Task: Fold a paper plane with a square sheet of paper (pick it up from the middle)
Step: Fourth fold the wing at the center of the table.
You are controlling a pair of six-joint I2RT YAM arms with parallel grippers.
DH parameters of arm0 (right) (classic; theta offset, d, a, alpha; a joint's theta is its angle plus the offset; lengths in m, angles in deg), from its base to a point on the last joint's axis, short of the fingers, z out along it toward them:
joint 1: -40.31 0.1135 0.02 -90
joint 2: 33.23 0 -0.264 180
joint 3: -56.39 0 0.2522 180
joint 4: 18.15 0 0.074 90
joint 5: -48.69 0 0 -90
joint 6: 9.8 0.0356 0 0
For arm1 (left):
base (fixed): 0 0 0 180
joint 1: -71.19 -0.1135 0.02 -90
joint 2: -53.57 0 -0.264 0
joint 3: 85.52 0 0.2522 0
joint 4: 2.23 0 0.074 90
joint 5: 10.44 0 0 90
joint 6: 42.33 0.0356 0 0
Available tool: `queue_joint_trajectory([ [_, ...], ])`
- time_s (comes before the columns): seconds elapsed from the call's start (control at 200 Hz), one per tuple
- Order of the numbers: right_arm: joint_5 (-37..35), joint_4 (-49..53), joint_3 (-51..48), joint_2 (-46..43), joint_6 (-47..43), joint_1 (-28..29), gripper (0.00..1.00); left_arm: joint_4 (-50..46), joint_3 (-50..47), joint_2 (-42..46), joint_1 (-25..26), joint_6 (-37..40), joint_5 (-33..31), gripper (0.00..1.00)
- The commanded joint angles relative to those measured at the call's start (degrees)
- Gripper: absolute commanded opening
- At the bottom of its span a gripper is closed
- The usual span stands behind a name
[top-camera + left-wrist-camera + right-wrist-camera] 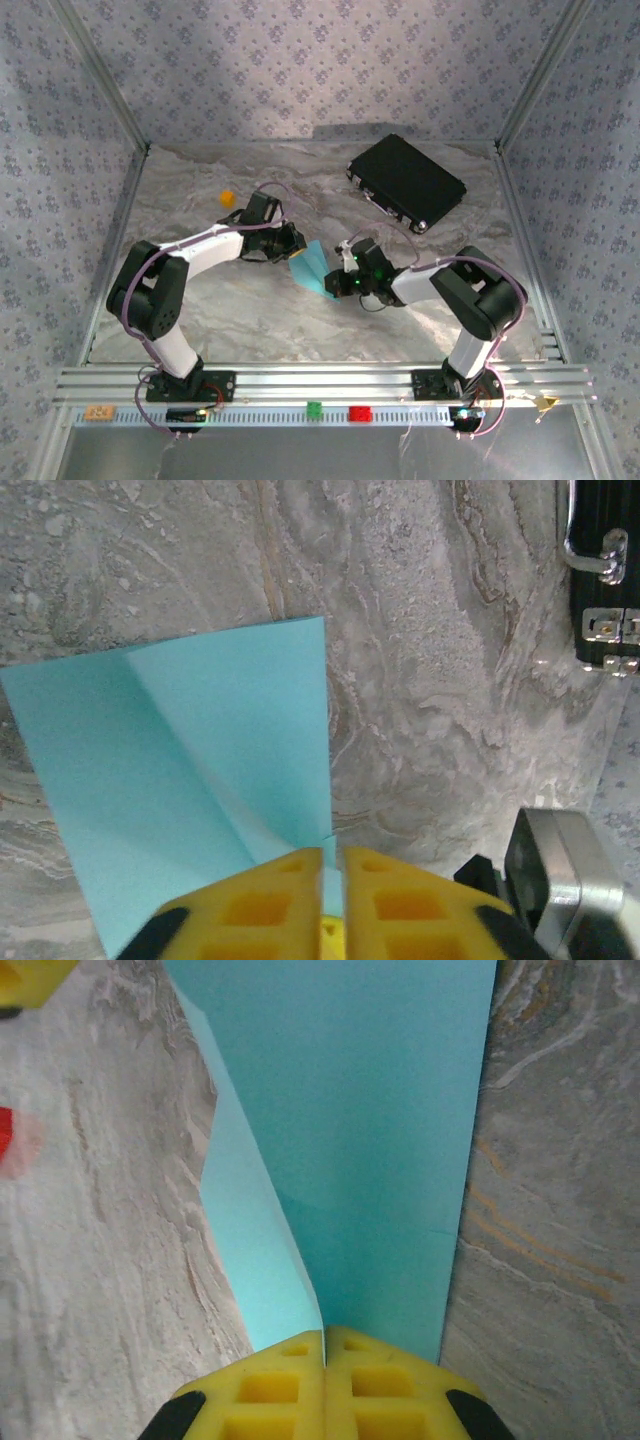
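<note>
**A:** Where is the square sheet of paper (312, 268)?

**B:** Mid-desk, between the two arms, and no longer flat. The left wrist view shows a slanting crease with one panel raised off the other. The right wrist view shows a layer lapped over along the left side.

**A:** Who has it?

**B:** Only the right gripper. The left gripper (332, 860) has its yellow fingers nearly together, with a sliver of the blue sheet below seen between them. The right gripper (325, 1345) is pressed closed on one edge, right at the fold line. I can't tell whether the sheet rests on the desk (250, 310) or clears it.

**A:** So which step is this?

**B:** I'd judge an early fold, forming or sharpening a crease. It's nowhere near a dart yet.

**A:** And the next move?

**B:** One gripper should anchor while the other carries an edge over and presses the crease down. If they pull apart, thin paper may tear or slip.

**A:** Anything nearby?

**B:** The black case (405, 182) and the orange cube (227, 198) are well apart from it.
</note>
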Motion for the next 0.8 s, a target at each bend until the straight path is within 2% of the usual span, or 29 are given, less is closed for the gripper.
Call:
queue_joint_trajectory([
  [0.0, 7.1, -2.7, -0.7, 2.2, 7.0, -1.9, 0.04, 3.4, -1.4, 0.1, -0.3, -0.1, 2.0, 0.07],
  [0.175, 12.1, -6.1, -0.7, 4.4, 13.4, -4.8, 0.04, 7.8, -2.8, -1.4, 0.2, -1.1, 4.0, 0.03],
  [0.795, 13.4, -2.4, 0.6, 6.1, 14.5, -6.6, 0.06, 14.4, -1.7, -8.3, 2.8, -2.8, 5.1, 0.02],
])
